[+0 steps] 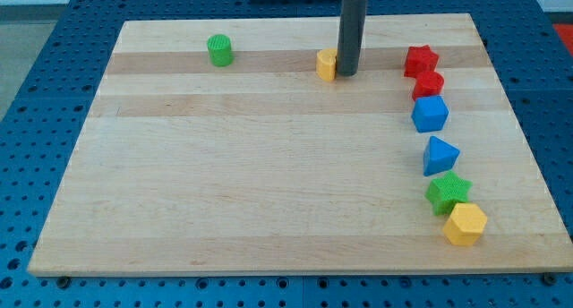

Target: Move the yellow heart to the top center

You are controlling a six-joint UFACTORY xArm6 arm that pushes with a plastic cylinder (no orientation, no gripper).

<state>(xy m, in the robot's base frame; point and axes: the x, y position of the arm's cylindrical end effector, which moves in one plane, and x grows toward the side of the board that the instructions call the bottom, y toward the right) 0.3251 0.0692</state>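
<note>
The yellow heart [326,64] lies near the view's top centre of the wooden board [269,183]. My tip [346,74] stands right beside it on its right side, touching or nearly touching it. The dark rod rises straight up from there and partly hides the heart's right edge.
A green cylinder [219,50] sits at the top left. Down the right side run a red star [420,60], a red block [429,84], a blue cube [430,114], a blue triangle [440,155], a green star [448,192] and a yellow hexagon [465,224].
</note>
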